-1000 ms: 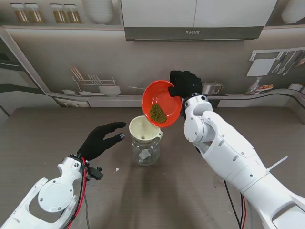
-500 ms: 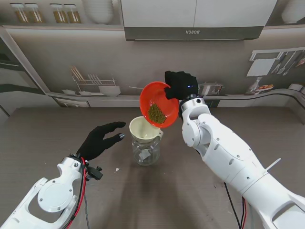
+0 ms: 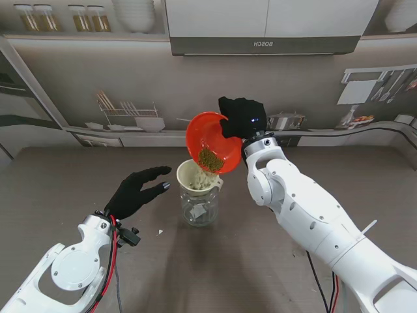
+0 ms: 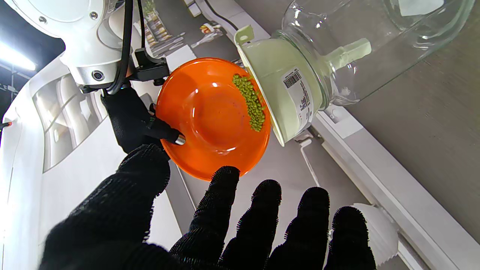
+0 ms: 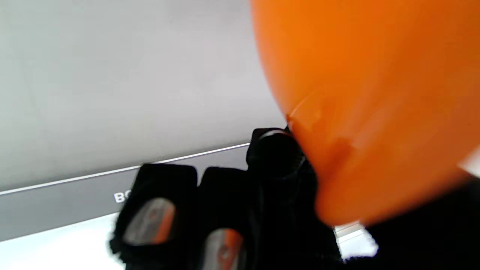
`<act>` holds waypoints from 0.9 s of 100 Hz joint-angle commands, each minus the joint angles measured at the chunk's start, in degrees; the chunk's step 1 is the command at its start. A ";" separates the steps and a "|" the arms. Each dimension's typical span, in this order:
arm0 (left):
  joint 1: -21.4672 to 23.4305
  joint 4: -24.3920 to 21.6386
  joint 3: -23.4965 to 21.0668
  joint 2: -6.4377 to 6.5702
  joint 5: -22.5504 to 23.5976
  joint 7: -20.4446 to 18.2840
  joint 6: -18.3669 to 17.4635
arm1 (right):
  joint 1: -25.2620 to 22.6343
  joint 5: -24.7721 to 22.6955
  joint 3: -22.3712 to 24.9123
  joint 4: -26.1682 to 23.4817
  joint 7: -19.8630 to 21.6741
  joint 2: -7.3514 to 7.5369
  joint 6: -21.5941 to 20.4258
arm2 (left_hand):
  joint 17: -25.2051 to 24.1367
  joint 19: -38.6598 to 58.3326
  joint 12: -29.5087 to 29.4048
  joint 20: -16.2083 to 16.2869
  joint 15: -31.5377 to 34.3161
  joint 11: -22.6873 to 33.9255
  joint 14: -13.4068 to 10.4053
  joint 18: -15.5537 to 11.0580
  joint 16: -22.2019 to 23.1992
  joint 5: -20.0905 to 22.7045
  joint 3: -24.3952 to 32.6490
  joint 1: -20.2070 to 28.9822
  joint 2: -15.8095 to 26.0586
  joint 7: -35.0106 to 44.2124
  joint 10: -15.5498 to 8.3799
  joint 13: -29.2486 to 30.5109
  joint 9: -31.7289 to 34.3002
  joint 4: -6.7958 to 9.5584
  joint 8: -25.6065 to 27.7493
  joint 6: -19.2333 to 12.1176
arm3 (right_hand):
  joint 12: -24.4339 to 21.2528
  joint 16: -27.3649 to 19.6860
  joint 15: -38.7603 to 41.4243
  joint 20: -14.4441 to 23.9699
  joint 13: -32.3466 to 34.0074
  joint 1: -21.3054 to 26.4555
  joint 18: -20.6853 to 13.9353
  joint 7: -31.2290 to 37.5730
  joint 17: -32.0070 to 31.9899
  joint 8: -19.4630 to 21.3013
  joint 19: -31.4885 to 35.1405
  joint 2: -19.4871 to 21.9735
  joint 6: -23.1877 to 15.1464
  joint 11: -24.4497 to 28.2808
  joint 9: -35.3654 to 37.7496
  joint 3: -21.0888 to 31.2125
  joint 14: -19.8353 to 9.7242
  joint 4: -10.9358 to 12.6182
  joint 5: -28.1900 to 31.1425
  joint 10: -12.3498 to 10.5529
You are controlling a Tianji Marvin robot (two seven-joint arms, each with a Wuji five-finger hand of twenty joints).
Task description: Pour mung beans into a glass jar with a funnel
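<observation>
A clear glass jar (image 3: 199, 210) stands mid-table with a cream funnel (image 3: 194, 176) seated in its mouth. My right hand (image 3: 242, 117), in a black glove, is shut on the rim of an orange bowl (image 3: 210, 140) and holds it steeply tilted over the funnel. Green mung beans (image 3: 210, 158) lie at the bowl's low lip and slide into the funnel. The left wrist view shows the bowl (image 4: 212, 116), the beans (image 4: 250, 101), the funnel (image 4: 279, 82) and the jar (image 4: 375, 48). My left hand (image 3: 135, 190) hovers open just left of the jar, apart from it.
A small white speck (image 3: 160, 232) lies on the dark table (image 3: 65, 189) near my left hand. Behind the table runs a kitchen backdrop (image 3: 130, 117) with a dish rack and shelves.
My right hand has tipped the orange bowl further and shifted it slightly left. The beans slid to the lip and began falling into the funnel. The left hand stayed still.
</observation>
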 commanded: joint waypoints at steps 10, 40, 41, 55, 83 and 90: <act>0.14 -0.02 -0.02 -0.29 -0.29 -1.03 0.04 | -0.07 -1.39 -0.61 -0.54 -1.73 -0.06 -0.45 | 0.01 -1.37 -0.37 0.45 0.20 -0.37 0.42 0.08 0.46 0.30 -0.95 1.26 2.75 0.00 0.07 0.66 0.72 1.46 0.03 -0.19 | -0.94 1.39 4.38 0.57 0.92 2.36 -8.09 4.72 2.77 1.38 7.15 3.43 -3.11 0.11 3.88 6.93 -9.00 0.64 1.13 1.57; 0.12 0.04 -0.01 -0.32 -0.36 -0.95 0.06 | 0.46 -4.12 -2.11 -0.10 -3.69 0.25 -0.27 | 0.04 -1.35 -0.37 0.46 0.22 -0.37 0.44 0.09 0.47 0.25 -0.93 1.30 2.74 -0.02 0.07 0.69 0.75 1.46 0.02 -0.16 | -1.02 1.37 4.10 0.51 0.94 2.14 -8.48 4.99 2.77 1.25 7.01 3.63 -3.26 0.16 3.75 6.96 -9.50 0.55 0.79 1.32; 0.12 0.04 -0.01 -0.32 -0.36 -0.94 0.06 | 0.49 -4.20 -2.17 -0.07 -3.74 0.26 -0.27 | 0.02 -1.36 -0.37 0.46 0.22 -0.37 0.45 0.08 0.47 0.41 -0.94 1.29 2.75 0.05 0.04 0.70 0.75 1.46 0.04 -0.14 | -1.02 1.37 4.10 0.51 0.94 2.11 -8.48 5.00 2.77 1.24 7.01 3.61 -3.26 0.17 3.75 6.93 -9.49 0.54 0.79 1.30; 0.15 0.02 -0.04 -0.33 -0.40 -0.92 0.13 | 1.00 -5.56 -3.11 0.32 -4.21 0.52 -0.40 | 0.01 -1.37 -0.38 0.45 0.22 -0.38 0.43 0.09 0.47 0.32 -0.93 1.30 2.69 0.02 0.05 0.71 0.73 1.46 0.04 -0.23 | -1.05 1.40 4.02 0.47 0.95 2.02 -8.61 5.11 2.76 1.16 6.92 3.68 -3.39 0.21 3.64 6.94 -9.65 0.50 0.67 1.22; 0.25 -0.01 -0.18 -0.33 -0.30 -0.86 0.05 | 1.98 -7.59 -4.66 1.38 -5.60 0.83 -0.44 | 0.05 -1.35 -0.38 0.45 0.24 -0.39 0.46 0.17 0.48 0.47 -0.96 1.34 2.69 0.08 0.18 0.76 0.75 1.46 0.06 -0.16 | -1.12 1.44 3.90 0.42 0.97 1.85 -8.92 5.29 2.77 1.10 6.82 3.81 -3.49 0.42 3.53 6.96 -9.96 0.44 0.41 0.97; 0.25 0.01 -0.20 -0.33 -0.28 -0.85 0.01 | 2.16 -8.00 -4.96 1.54 -5.83 0.91 -0.41 | 0.03 -1.37 -0.39 0.44 0.21 -0.41 0.42 0.13 0.47 0.30 -0.94 1.32 2.73 0.01 0.17 0.72 0.69 1.47 0.04 -0.18 | -1.16 1.44 3.84 0.41 0.97 1.82 -8.98 5.33 2.77 1.08 6.81 3.86 -3.61 0.45 3.52 6.98 -10.08 0.43 0.32 0.97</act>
